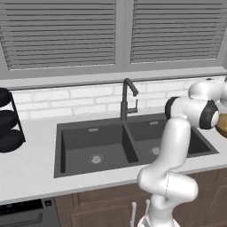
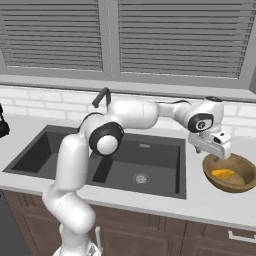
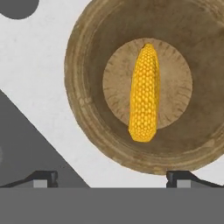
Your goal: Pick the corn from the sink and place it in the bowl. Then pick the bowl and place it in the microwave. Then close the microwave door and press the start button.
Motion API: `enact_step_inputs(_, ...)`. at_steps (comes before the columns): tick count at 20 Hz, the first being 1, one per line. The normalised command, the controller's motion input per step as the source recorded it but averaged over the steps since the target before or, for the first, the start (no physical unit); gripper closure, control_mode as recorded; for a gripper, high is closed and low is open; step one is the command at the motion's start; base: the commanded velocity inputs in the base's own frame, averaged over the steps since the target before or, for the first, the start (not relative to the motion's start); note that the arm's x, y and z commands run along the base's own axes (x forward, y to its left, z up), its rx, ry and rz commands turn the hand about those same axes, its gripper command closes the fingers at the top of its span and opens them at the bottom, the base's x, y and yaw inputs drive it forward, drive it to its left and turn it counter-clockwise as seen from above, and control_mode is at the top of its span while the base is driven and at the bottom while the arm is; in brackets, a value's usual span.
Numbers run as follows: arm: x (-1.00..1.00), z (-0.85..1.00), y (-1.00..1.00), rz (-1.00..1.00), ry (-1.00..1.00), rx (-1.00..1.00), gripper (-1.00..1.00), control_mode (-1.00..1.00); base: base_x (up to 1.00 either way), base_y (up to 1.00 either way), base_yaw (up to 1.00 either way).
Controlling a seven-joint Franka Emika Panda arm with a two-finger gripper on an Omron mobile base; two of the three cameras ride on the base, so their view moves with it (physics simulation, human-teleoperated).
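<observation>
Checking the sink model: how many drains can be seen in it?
2: one round drain in the left basin of the sink, one drain in the right basin, partly behind the arm in the left base view.

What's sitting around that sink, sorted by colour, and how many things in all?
Yellow: 1, the corn, lying in the bowl.
Brown: 1, the bowl on the counter right of the sink.
Dark grey: 2, the sink and its faucet.
Black: 1, the rack at far left.
Total: 5
</observation>
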Motion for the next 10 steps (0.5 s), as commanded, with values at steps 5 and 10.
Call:
enact_step_inputs(5, 0.18, -0.15, 0.09, 0.13, 0.0, 0.0, -1.0, -1.0, 0.0, 0.0, 0.0)
enact_step_inputs(10, 0.38, 0.0, -0.02, 0.06, 0.03, 0.0, -1.0, -1.0, 0.0, 0.0, 0.0)
